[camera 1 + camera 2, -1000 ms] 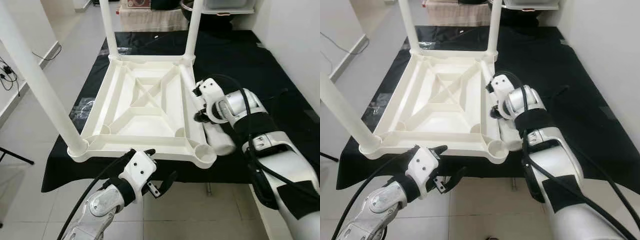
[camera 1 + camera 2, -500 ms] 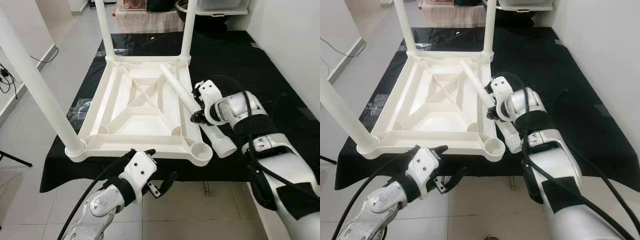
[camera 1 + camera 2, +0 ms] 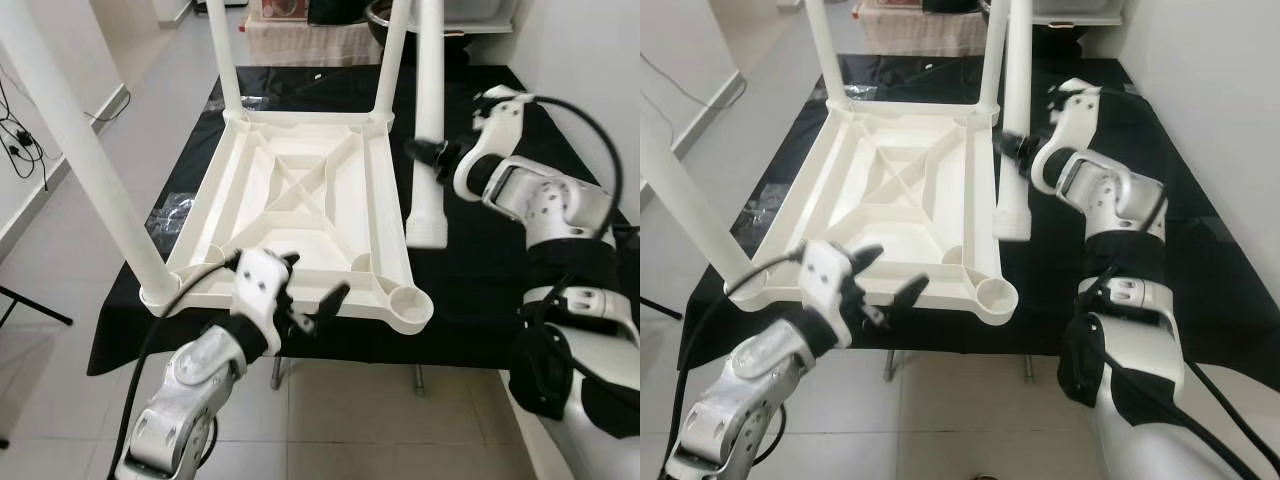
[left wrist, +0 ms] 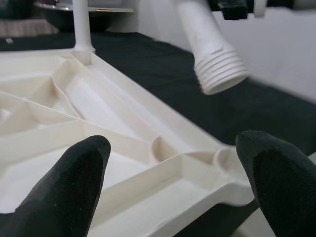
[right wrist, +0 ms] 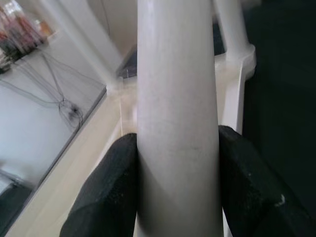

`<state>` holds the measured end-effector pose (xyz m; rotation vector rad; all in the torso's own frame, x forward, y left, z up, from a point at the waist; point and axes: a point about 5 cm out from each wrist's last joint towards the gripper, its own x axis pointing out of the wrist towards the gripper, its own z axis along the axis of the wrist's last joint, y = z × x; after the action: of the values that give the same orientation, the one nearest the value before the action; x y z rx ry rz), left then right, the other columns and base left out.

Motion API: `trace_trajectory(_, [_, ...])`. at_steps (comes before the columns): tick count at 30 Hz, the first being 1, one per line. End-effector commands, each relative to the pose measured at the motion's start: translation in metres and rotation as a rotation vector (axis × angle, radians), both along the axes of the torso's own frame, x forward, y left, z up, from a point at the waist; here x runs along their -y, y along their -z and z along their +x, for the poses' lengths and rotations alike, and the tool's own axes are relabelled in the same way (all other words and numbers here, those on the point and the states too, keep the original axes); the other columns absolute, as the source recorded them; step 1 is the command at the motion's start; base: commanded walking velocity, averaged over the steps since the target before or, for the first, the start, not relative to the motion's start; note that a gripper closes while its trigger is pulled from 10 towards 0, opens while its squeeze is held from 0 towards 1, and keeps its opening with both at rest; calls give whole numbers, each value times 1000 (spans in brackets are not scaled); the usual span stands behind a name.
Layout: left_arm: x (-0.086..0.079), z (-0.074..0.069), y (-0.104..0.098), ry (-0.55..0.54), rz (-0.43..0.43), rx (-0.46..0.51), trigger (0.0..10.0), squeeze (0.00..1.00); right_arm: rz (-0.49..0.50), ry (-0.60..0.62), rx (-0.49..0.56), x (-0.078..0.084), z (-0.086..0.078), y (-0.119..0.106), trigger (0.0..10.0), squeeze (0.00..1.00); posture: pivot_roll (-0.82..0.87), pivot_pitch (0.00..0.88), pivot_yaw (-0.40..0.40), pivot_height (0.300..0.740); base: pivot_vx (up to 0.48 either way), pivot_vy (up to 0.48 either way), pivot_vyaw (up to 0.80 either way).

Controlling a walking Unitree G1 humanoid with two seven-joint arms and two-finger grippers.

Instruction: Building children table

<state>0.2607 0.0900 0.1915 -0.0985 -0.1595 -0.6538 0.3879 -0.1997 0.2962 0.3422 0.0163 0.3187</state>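
The right pincer [image 3: 432, 150] pinches the loose table leg [image 3: 428, 120], holding it upright above the black-covered tabletop [image 3: 480, 250], beside the inverted white table [image 3: 300, 215]. The left pincer [image 3: 305, 290] hovers spread at the table's near edge.

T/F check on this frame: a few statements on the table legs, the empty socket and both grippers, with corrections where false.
1. The right gripper is shut on a white table leg. True.
2. That leg is already seated in the near right corner socket. False: its threaded end hangs in the air above the black cloth, beside the upturned tabletop, and the socket is empty.
3. The left gripper is open at the tabletop's near edge and holds nothing. True.
4. All four legs are fitted. False: three stand in their corners; the fourth is in the right gripper.
5. The held leg lies flat on the cloth. False: it is held roughly upright.
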Motion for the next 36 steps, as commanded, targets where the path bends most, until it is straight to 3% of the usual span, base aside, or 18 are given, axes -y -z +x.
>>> trace_trajectory(1, [1, 3, 1, 25, -61, -61, 10000, 0, -42, 38, 222, 2, -13, -11, 10000, 0, -80, 100, 10, 740, 0, 0, 0])
trace_trajectory(3, [3, 5, -3, 49, -94, -73, 10000, 0, -99, 76, 386, 1, -26, -14, 10000, 0, -80, 100, 10, 740, 0, 0, 0])
trace_trajectory(5, [5, 6, -8, 78, -124, -77, 10000, 0, -48, 5, 420, -3, -36, -12, 10000, 0, -83, 86, 19, 740, 0, 0, 0])
trace_trajectory(7, [7, 10, -21, 145, -185, -79, 10000, 0, 26, -166, 504, -9, -61, -9, 10000, 0, -87, 71, 27, 740, 0, 0, 0])
trace_trajectory(9, [6, 11, -25, 166, -206, -83, 10000, 0, 41, -215, 528, -10, -69, -7, 10000, 0, -89, 67, 29, 740, 0, 0, 0])
trace_trajectory(13, [6, 12, -47, 312, -289, -66, 10000, 24, -75, -354, 544, -9, -92, 5, 10000, 0, -92, 51, 35, 740, 0, 0, 0])
trace_trajectory(15, [7, 10, -53, 361, -303, -53, 10000, 24, -106, -378, 548, -8, -96, 7, 10000, 0, -93, 48, 35, 740, 0, 0, 0])
trace_trajectory(16, [6, 10, -58, 389, -333, -49, 10000, 1000, -137, -405, 556, -7, -101, 10, 10000, 0, -97, 41, 37, 740, 0, 0, 0])
trace_trajectory(21, [3, 7, -73, 467, -366, -15, 10000, 1000, -208, -483, 564, -5, -113, 15, 10000, 0, -97, 36, 42, 740, 0, 0, 0])
trace_trajectory(26, [-4, 12, -92, 445, -349, 38, 10000, 1000, -262, -603, 519, -11, -128, 25, 10000, 0, -94, 38, 44, 740, 0, 0, 0])
trace_trajectory(27, [-6, 14, -97, 442, -369, 41, 10000, 471, -265, -638, 510, -15, -132, 27, 10000, 0, -95, 39, 45, 740, 0, 0, 0])
trace_trajectory(28, [-8, 15, -101, 443, -382, 42, 10000, 471, -268, -661, 503, -18, -135, 28, 10000, 0, -95, 39, 46, 740, 0, 0, 0])
trace_trajectory(29, [-10, 16, -105, 434, -380, 53, 10000, 0, -279, -695, 490, -23, -138, 31, 10000, 0, -94, 39, 49, 740, 0, 0, 0])
trace_trajectory(32, [-11, 17, -107, 427, -377, 60, 10000, 0, -288, -717, 482, -27, -140, 33, 10000, 0, -94, 39, 49, 740, 0, 0, 0])
trace_trajectory(36, [-14, 22, -115, 409, -400, 62, 10000, 0, -312, -813, 449, -44, -147, 43, 10000, 0, -94, 43, 51, 740, 0, 0, 0])
